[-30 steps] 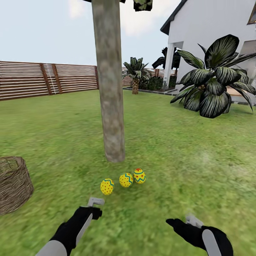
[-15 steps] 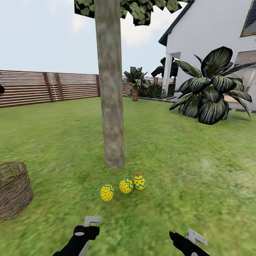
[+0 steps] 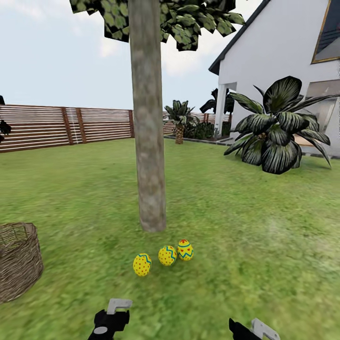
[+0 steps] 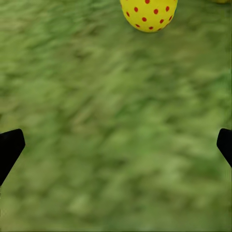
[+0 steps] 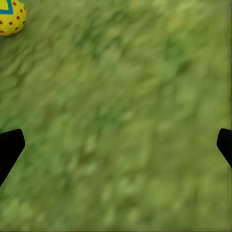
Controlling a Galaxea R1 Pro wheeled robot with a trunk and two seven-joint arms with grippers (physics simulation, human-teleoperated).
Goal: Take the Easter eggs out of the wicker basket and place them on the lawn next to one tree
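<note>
Lying in a short row on the lawn [image 3: 245, 226], the three eggs [image 3: 167, 255] are sitting just near of the tree [image 3: 150, 141], close to the foot of its trunk. This is likely the placement the task is asking for, since all three are beside the same trunk. The basket [image 3: 18, 262] is standing well apart at the left; its inside is not fully showing, so one cannot tell for sure that it is empty.

The left claw [image 3: 114, 309] is hanging low over bare grass, near of the left egg, and its fingers [image 4: 9, 147] are spread wide with nothing between them. The right claw [image 3: 257, 328] is likewise spread and carrying nothing, with only grass under it. Both are probably open because the eggs are already released. The fence [image 3: 66, 125] and the house [image 3: 283, 61] are standing far behind.
</note>
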